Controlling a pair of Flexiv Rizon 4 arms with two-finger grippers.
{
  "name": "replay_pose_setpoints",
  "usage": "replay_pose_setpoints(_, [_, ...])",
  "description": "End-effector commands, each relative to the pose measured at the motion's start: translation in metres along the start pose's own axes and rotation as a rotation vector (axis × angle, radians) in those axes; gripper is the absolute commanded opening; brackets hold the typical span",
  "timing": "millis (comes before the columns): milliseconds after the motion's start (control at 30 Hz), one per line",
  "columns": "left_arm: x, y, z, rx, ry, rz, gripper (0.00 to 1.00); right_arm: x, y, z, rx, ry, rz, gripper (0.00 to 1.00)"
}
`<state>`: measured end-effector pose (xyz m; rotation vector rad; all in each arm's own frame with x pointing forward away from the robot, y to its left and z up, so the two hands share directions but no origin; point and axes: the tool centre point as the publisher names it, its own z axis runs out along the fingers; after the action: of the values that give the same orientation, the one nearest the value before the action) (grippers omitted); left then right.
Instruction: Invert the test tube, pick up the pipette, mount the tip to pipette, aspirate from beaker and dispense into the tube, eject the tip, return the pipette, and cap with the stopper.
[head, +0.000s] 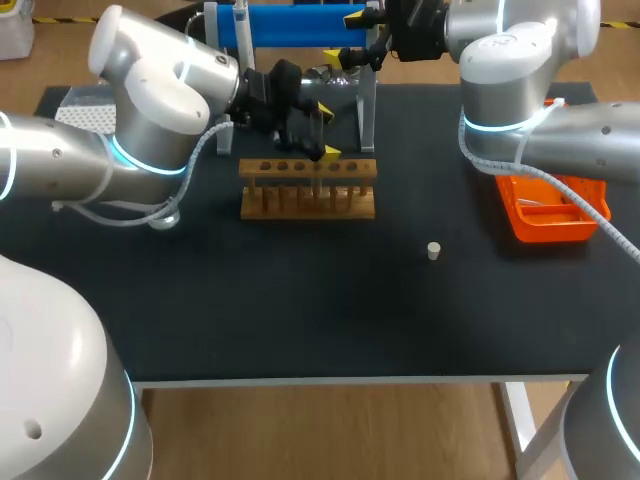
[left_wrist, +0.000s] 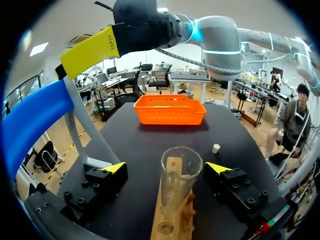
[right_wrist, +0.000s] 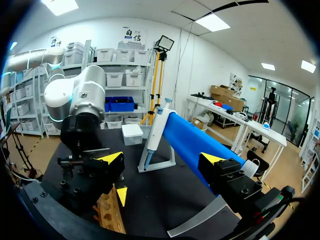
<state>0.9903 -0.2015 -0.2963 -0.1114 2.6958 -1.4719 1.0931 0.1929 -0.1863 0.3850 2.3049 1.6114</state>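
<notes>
From above, the left gripper (head: 328, 131) hangs over the wooden test tube rack (head: 308, 190), and the right gripper (head: 348, 36) sits by the blue bar of the pipette (head: 290, 25) stand (head: 367, 110). At the left wrist, spread fingers (left_wrist: 116, 167) flank the upright test tube (left_wrist: 180, 182) without touching; closing off-centre could tip or crack it. At the right wrist the fingers (right_wrist: 112, 159) are spread too, the white pipette ahead of them, so a skewed grasp might dislodge it.
</notes>
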Motion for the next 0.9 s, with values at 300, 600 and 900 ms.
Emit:
replay_pose_setpoints(300, [-0.0006, 0.0044, -0.0006, -0.016, -0.007, -0.022, 1.00, -0.0010, 0.0009, -0.0013, 0.005, 0.005, 0.001, 1.00])
replay_pose_setpoints(600, [-0.0006, 0.0044, -0.0006, -0.016, -0.007, -0.022, 1.00, -0.0010, 0.0009, -0.0013, 0.005, 0.005, 0.001, 1.00])
replay_pose_setpoints(900, [-0.0006, 0.0044, -0.0006, -0.016, -0.007, -0.022, 1.00, -0.0010, 0.0009, -0.0013, 0.005, 0.005, 0.001, 1.00])
